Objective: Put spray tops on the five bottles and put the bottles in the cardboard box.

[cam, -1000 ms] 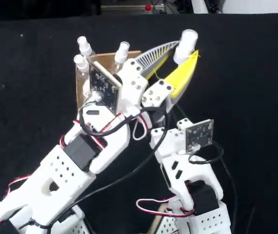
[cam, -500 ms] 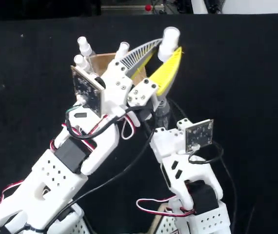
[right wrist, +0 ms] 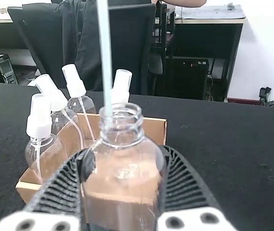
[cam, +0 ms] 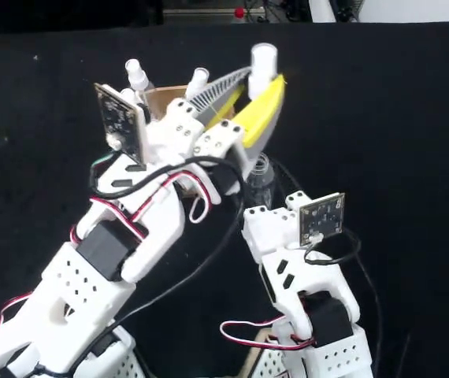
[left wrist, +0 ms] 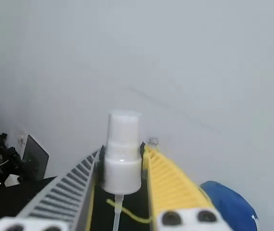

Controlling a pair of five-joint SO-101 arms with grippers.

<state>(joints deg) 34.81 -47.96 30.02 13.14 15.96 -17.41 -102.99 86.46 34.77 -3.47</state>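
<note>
Four capped bottles (right wrist: 55,120) already stand in the cardboard box (right wrist: 154,126), so the fifth bottle (right wrist: 121,144) is the one that matters to you now. Your right gripper (right wrist: 123,168) is clenched around its body. It holds the bottle upright, open neck on top, just beside the box on the arms' side. Your left gripper (left wrist: 121,161) is clamped on the last spray top (left wrist: 123,132), head up, above that neck. The top's dip tube (right wrist: 103,53) hangs nearly plumb, so its long axis runs almost in line with the bottle's. Its lower end sits just inside the mouth of the neck, off to one side. The coming move, by my judgement, is a straight descent of the left arm. Centre the tube in the mouth first with a small sideways correction.
</note>
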